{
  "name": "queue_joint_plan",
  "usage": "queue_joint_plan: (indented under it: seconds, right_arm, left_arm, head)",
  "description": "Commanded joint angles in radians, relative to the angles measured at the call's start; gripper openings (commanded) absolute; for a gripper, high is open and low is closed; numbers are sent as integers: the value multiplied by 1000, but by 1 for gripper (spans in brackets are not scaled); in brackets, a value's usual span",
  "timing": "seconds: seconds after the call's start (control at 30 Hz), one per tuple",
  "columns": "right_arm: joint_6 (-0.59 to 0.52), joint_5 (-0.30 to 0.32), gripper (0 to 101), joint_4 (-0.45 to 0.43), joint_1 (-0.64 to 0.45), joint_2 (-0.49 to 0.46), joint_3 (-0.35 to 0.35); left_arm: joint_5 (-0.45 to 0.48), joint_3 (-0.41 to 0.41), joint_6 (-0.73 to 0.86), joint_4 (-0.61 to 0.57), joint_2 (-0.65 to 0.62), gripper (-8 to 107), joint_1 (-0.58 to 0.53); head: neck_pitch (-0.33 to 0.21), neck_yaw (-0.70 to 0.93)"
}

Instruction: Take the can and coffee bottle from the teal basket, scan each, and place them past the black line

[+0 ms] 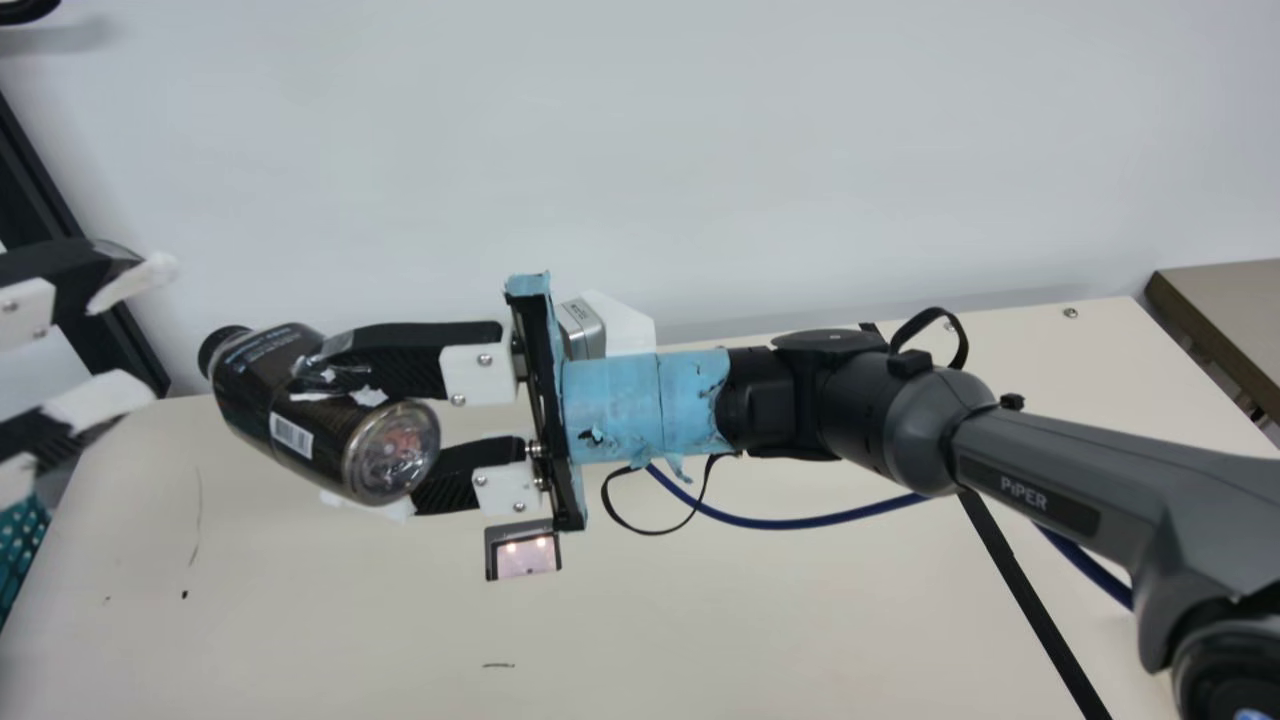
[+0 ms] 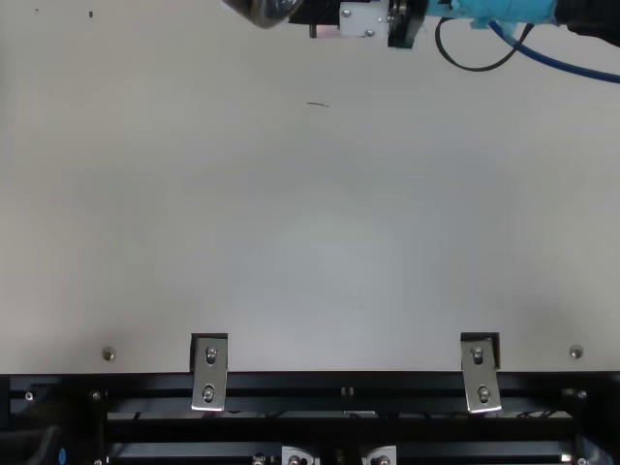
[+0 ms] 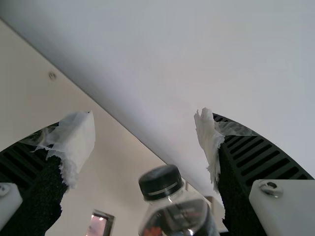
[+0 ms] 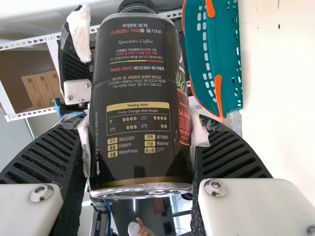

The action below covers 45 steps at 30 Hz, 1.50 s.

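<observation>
Black coffee bottle (image 1: 265,385), main view: out of the teal basket (image 1: 18,555), aloft short of the black line (image 1: 1035,610), clamped by the right gripper (image 1: 335,440); left gripper (image 1: 155,332) parted and unladen, facing the cap. Cap points up-left, base down-right toward the camera; long axis aslant. Placing remains; scan and can's status undetermined. Top view: bottle's base at upper edge, over the table (image 2: 291,223). Left wrist view: cap toward the lens. Right wrist view: long axis along the fingers, cap outward.
</observation>
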Motion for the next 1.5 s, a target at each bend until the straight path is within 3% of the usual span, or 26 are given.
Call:
queue_joint_plan:
  seconds: [0.0, 0.07, 0.1, 0.13, 0.3, 0.6, 0.87, 0.97, 1.0, 1.03, 1.1, 1.3, 1.47]
  right_arm:
    - [0, 0, 0, 0, 0, 0, 0]
    - [0, 0, 0, -2, 0, 0, 0]
    - [5, 0, 0, -4, 0, 0, -5]
    - [5, -3, 0, -4, -2, -1, -4]
    - [7, -90, 0, 0, -25, -55, 8]
    - [38, -367, 0, 23, -9, -218, 24]
    - [102, -664, 0, 23, 154, -303, -9]
    - [130, -742, 0, 23, 224, -314, -43]
    - [139, -756, 0, 23, 244, -314, -59]
    - [128, -680, 0, 30, 195, -315, -37]
    - [140, -726, 0, 30, 233, -315, -59]
    - [146, -761, 0, 22, 247, -316, -62]
    - [202, -820, 0, -84, 260, -317, -49]
  left_arm:
    - [-108, -16, 58, 91, -8, 90, -8]
    - [-175, -22, 91, 163, -13, 90, -23]
    - [-88, -21, 58, 84, -12, 90, -17]
    - [-118, -22, 76, 112, -12, 90, -21]
    - [-177, -22, 91, 162, -12, 90, -21]
    - [-173, -22, 91, 162, -12, 90, -21]
    - [-173, -22, 91, 162, -12, 90, -21]
    - [-173, -22, 91, 162, -12, 90, -21]
    - [-173, -22, 91, 162, -12, 90, -21]
    - [-173, -22, 91, 162, -12, 90, -21]
    - [-173, -22, 91, 162, -12, 90, -21]
    - [-173, -22, 91, 162, -12, 90, -21]
    - [-173, -22, 91, 162, -12, 90, -21]
  head:
    - [-32, -5]
    - [-32, -5]
    - [-32, -5]
    - [-32, -5]
    - [-32, -5]
    - [-32, -5]
    - [-32, -5]
    - [-32, -5]
    - [-32, -5]
    - [-32, -5]
    - [-32, -5]
    - [-32, -5]
    - [-32, -5]
